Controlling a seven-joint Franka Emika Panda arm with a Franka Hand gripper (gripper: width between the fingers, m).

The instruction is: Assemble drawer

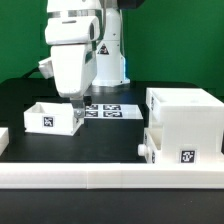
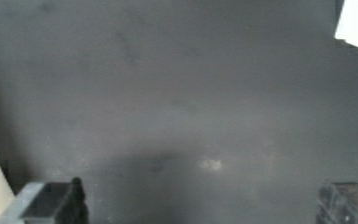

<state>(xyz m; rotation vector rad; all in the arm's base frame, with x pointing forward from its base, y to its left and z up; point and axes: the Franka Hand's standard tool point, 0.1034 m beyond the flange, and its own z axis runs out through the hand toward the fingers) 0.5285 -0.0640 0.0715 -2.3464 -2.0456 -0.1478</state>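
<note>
Three white drawer parts sit on the black table (image 1: 20,95), none joined for sure. The shell (image 1: 185,112) is biggest, at the exterior view's right, squared to the camera, plain wall facing front. The right tray (image 1: 178,150) lies low against the shell's near side, touching it or partly inside, cannot tell which. Its long axis runs left-right across the exterior view, with the knob (image 1: 143,150) pointing to that view's left and a tag on the front wall. The left tray (image 1: 50,118) stands well apart at the exterior view's left, open side up, tagged wall toward the camera, long axis also left-right.

Bare table lies between left tray and shell. The marker board (image 1: 105,110) is flat behind that gap. A long white rail (image 1: 100,180) closes the near edge.

The gripper (image 1: 73,103) (image 2: 202,200) hangs just beside the left tray's right front corner. It is released: fingers (image 2: 55,200) spread wide, only bare table between them.
</note>
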